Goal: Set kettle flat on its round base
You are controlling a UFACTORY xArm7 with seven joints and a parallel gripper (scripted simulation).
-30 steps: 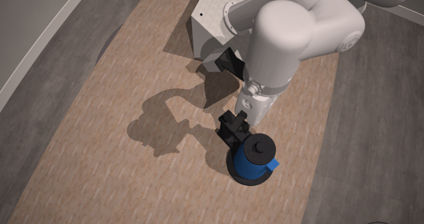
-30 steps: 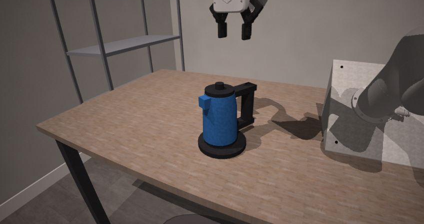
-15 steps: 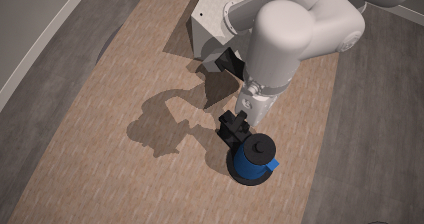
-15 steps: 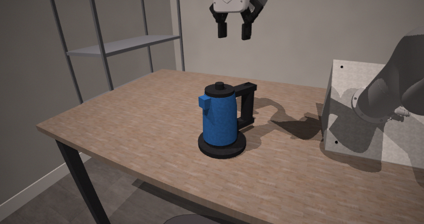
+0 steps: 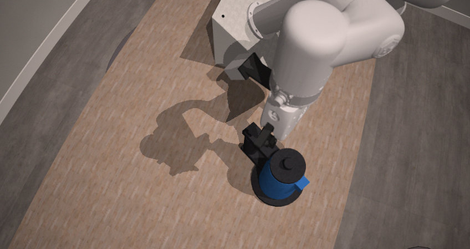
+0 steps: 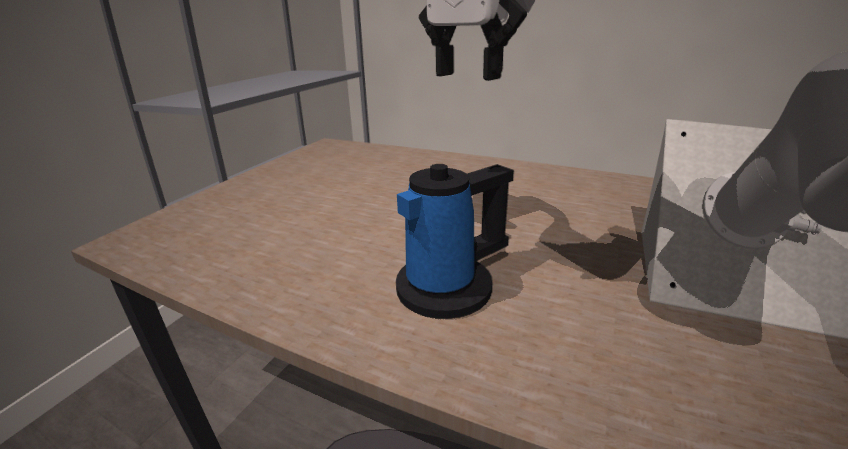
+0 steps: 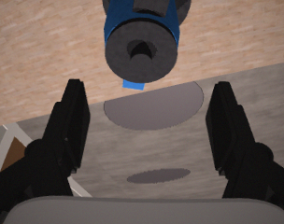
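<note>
The blue kettle (image 5: 275, 185) (image 6: 439, 243) (image 7: 122, 15) with a black lid, knob and handle (image 6: 495, 205) stands upright on its round black base (image 5: 276, 202) (image 6: 445, 309) near the middle of the table. My gripper (image 6: 467, 67) (image 5: 260, 136) (image 7: 149, 98) is open and empty. It hangs high above the kettle, roughly over the handle side, well clear of the knob. In the wrist view the kettle shows from above, beyond the two spread fingers.
The wooden table (image 5: 98, 147) (image 6: 267, 236) carries the arm's pale mount block (image 5: 237, 15) (image 6: 702, 218) at one end. A metal shelf rack (image 6: 202, 93) stands beside the table. The table edge lies close to the kettle's spout side.
</note>
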